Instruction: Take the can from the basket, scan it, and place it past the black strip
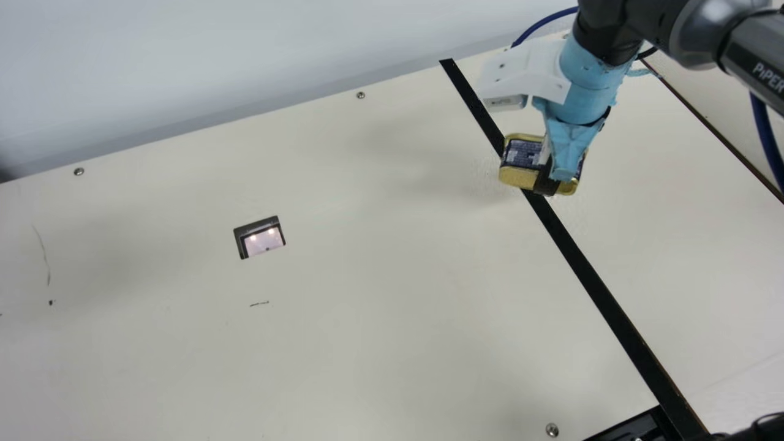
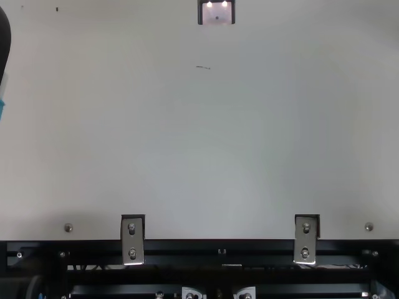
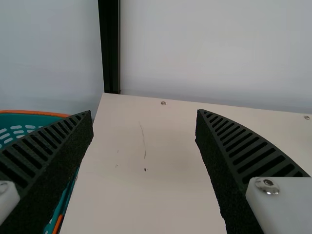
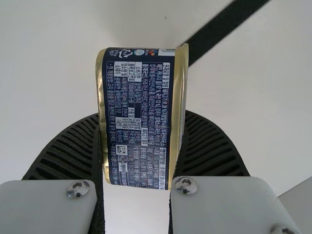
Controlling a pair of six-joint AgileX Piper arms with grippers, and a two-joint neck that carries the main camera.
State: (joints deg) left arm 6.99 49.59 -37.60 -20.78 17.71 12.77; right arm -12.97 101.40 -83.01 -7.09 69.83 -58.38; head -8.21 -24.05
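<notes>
Our right arm (image 1: 686, 24) was big and close at the top right of the main view. At its end, our right gripper (image 1: 554, 176) hugged the blue and gold can (image 1: 520, 177) tight between its two black fingers. We had the can up over the black strip (image 1: 588, 269), and the strip ran under it across the cream surface (image 1: 380, 294). In the right wrist view, we saw lots of little white print on the can's dark blue side. We saw the scanner window (image 1: 264, 240) in the surface, well apart from the can, with two small lights. Our left gripper (image 3: 144, 114) had its fingers wide apart, near the green basket (image 3: 29, 127) with an orange rim.
</notes>
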